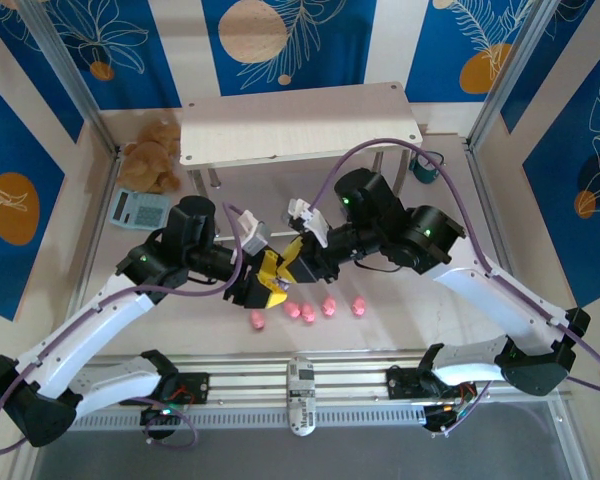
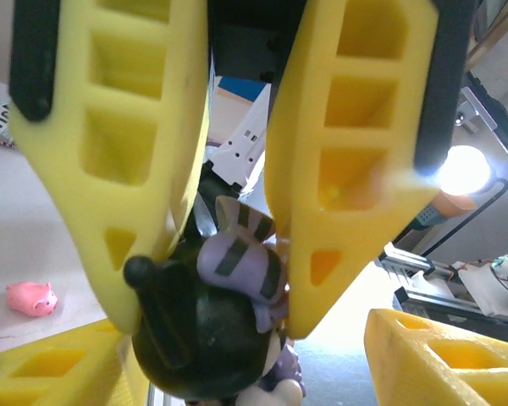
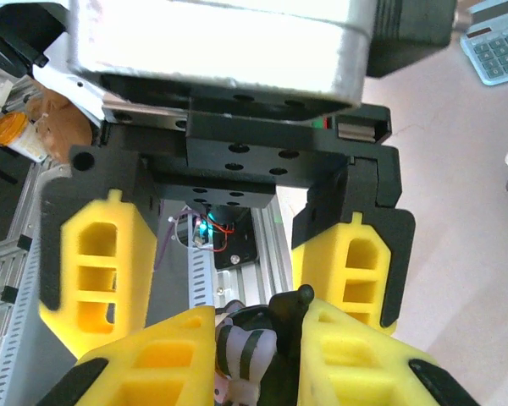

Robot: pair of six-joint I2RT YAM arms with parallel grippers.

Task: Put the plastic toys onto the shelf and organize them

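Note:
My right gripper [image 1: 296, 256] is shut on a dark figurine with a purple striped bow [image 3: 247, 353], held above the table's middle. The same toy [image 2: 237, 262] sits between the right gripper's yellow fingers [image 2: 339, 169] in the left wrist view. My left gripper [image 1: 267, 279] meets it tip to tip and stands open, its fingers [image 3: 97, 254] spread wide on either side of the toy. Several pink pigs [image 1: 308, 312] lie in a row on the table below the grippers, and one pig [image 2: 31, 298] is visible under the left gripper. The shelf [image 1: 300, 122] stands at the back.
A brown plush bear [image 1: 152, 155] and a calculator [image 1: 138, 208] sit at the back left. A small teal mug [image 1: 425, 170] stands beside the shelf's right leg. The two arms cross the middle of the table.

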